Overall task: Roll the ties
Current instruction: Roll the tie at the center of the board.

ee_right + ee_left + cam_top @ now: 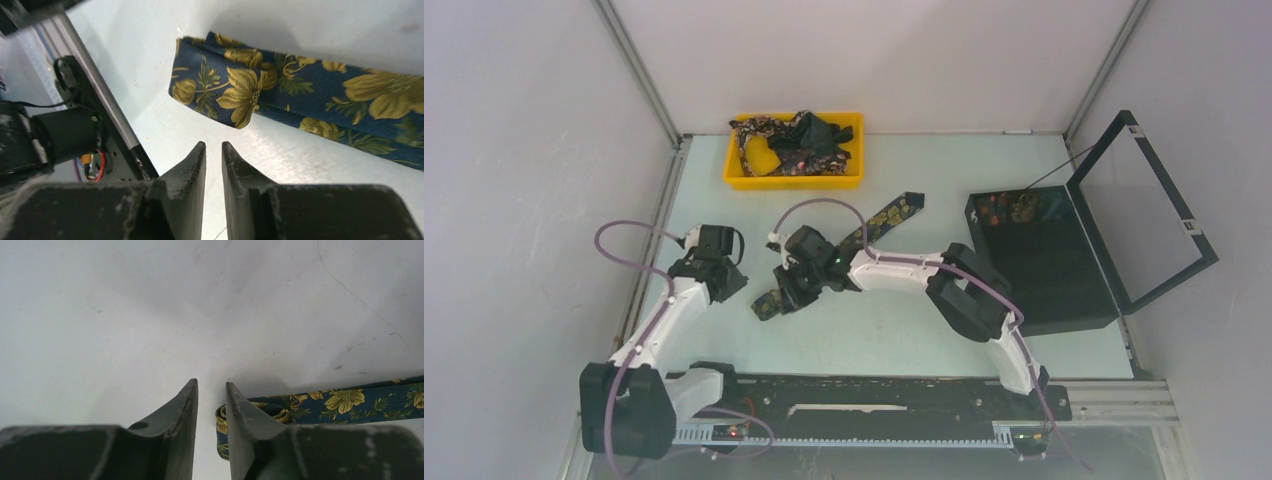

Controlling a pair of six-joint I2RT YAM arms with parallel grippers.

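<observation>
One tie (879, 222), dark navy with yellow flowers, lies slantwise on the table from the middle toward the near left. Its near end is folded over (220, 95). My right gripper (788, 288) hangs just over that folded end; in the right wrist view (214, 145) its fingers are shut but for a thin slit and hold nothing. My left gripper (725, 281) stands left of the tie end, also shut but for a slit and empty (211, 385). The folded end (220, 424) lies just beside its right finger (245, 415). Several more ties (796, 140) lie piled in the yellow tray.
The yellow tray (742, 180) stands at the back, left of centre. A black hinged box (1044, 270) stands open at the right with rolled ties (1012, 206) at its back. A metal rail (874, 405) runs along the near edge.
</observation>
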